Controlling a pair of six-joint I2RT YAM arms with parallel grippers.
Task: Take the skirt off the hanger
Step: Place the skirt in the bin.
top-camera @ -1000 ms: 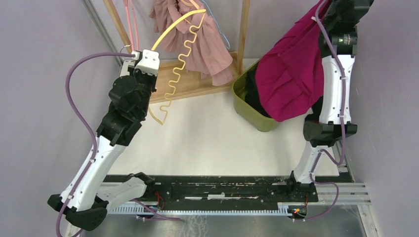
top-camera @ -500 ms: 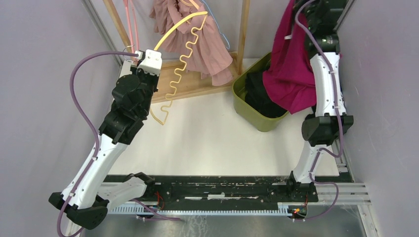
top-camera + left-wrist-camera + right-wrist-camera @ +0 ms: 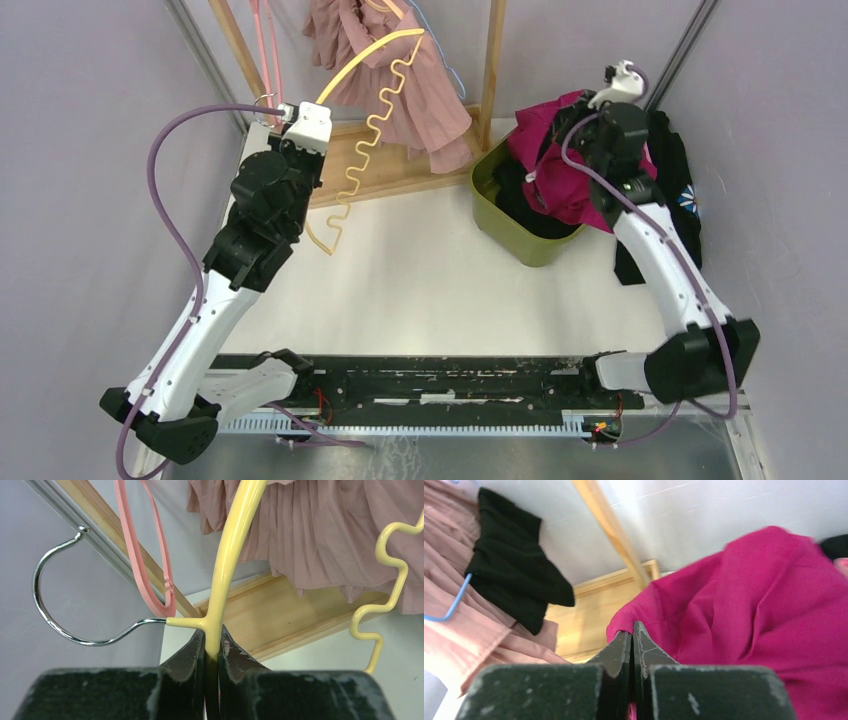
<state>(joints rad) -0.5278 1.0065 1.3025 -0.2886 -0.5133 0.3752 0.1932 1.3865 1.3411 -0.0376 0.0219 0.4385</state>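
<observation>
The yellow hanger (image 3: 372, 125) is bare, with a wavy lower bar and a metal hook (image 3: 45, 605). My left gripper (image 3: 300, 122) is shut on the hanger's neck, and the left wrist view shows the yellow stem (image 3: 235, 545) pinched between the fingers of that gripper (image 3: 212, 635). The magenta skirt (image 3: 570, 190) is off the hanger and bunched over the green bin (image 3: 530, 250). My right gripper (image 3: 631, 630) is shut on an edge of the skirt (image 3: 749, 605). In the top view its fingers are buried in the cloth.
A wooden rack with a base board (image 3: 390, 170) stands at the back. A pleated dusty-pink garment (image 3: 420, 90) and a pink hanger (image 3: 265, 50) hang on it. Black clothing (image 3: 520, 195) lies in the bin. A dark patterned cloth (image 3: 680, 180) lies by the right wall.
My right arm has swung down from high at the back right, lowering the magenta skirt onto the green bin. My left gripper with the yellow hanger has barely moved.
</observation>
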